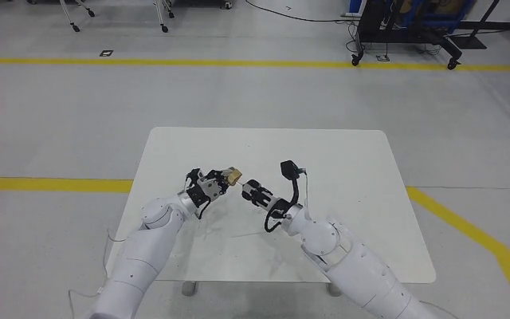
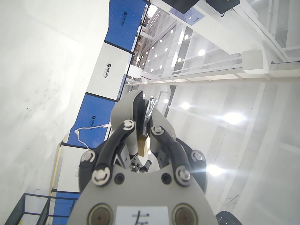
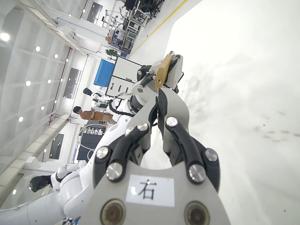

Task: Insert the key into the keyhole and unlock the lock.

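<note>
1. White table [image 1: 351, 159] below: left gripper [image 1: 217, 182] clamps lock [image 3: 163, 72], held above it.
2. Right gripper [image 3: 160, 94] pinched shut at keyhole [image 3: 159, 80]; key itself partly visible.
3. Risk: slight misalignment — key jams, lock twists in grip.

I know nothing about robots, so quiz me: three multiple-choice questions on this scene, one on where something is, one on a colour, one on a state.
1. Where is the padlock?
A. on the floor
B. in the left gripper
C. on a shelf

2. What colour is the padlock's body?
A. red
B. blue
C. brass-gold

3. How do the right gripper fingers stand?
A. pressed together
B. spread wide apart
C. wrapped round a cup

Answers:
1 B: the left wrist view shows its fingers clamping the padlock's body.
2 C: the body looks golden in the right wrist view.
3 A: no gap shows between them, and their tips sit by the padlock's keyhole end.
</note>
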### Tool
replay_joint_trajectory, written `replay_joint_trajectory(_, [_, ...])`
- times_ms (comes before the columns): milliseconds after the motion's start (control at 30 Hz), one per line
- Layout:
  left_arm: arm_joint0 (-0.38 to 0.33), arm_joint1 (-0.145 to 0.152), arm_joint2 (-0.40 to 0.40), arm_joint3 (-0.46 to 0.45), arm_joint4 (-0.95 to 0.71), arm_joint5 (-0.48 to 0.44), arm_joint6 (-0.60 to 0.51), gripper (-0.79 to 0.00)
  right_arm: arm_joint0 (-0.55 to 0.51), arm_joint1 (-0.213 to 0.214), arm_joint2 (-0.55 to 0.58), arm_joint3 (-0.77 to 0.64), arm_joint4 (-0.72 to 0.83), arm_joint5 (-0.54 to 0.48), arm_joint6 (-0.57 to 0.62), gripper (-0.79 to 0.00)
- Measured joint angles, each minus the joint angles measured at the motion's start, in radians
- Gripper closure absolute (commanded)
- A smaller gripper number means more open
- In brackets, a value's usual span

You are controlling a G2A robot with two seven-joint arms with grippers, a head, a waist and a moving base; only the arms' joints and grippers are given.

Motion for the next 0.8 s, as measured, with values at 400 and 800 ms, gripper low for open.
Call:
replay_joint_trajectory(400, [0.006,0.001,0.001,-0.016,0.027,0.001,0.011,0.0,0.01,-0.021,0.003,0.033,0.014,0.029,-0.016,0.0])
replay_joint_trajectory(800, [0.026,0.002,0.001,-0.055,0.101,-0.076,0.081,0.0,-0.011,-0.037,0.013,0.031,0.014,0.045,-0.065,0.0])
